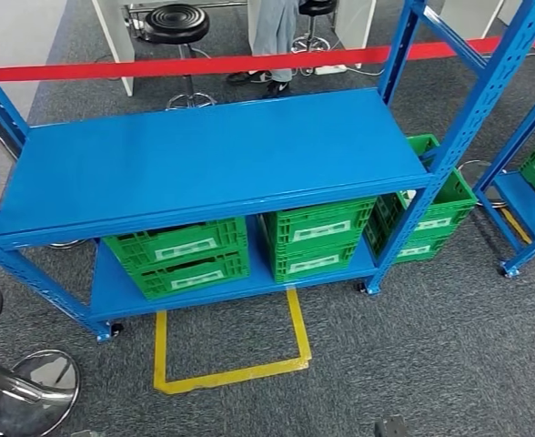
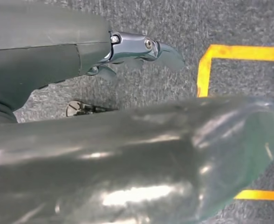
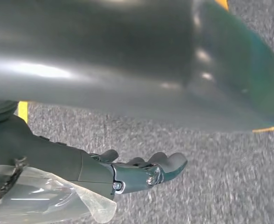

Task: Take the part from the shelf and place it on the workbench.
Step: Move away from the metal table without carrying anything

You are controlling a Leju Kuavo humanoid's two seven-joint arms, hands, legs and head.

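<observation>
A blue metal shelf [image 1: 209, 155] stands in front of me in the head view, and its top board is bare. On its lower board sit green crates [image 1: 179, 258], [image 1: 316, 238], with another green crate [image 1: 426, 214] stacked at the right end; what they hold is hidden. My left hand [image 2: 104, 51] hangs over the grey carpet with its fingers [image 2: 142, 46] stretched out and nothing in it. My right hand [image 3: 104, 170] also hangs over the carpet, its fingers [image 3: 156, 170] straight, holding nothing.
A yellow taped square [image 1: 230, 369] marks the floor before the shelf. A chrome stool base [image 1: 35, 391] is at my lower left. Behind a red barrier tape [image 1: 182, 66] stand a black stool [image 1: 176, 23] and a person's legs [image 1: 273, 36]. A second blue shelf [image 1: 526, 205] stands at right.
</observation>
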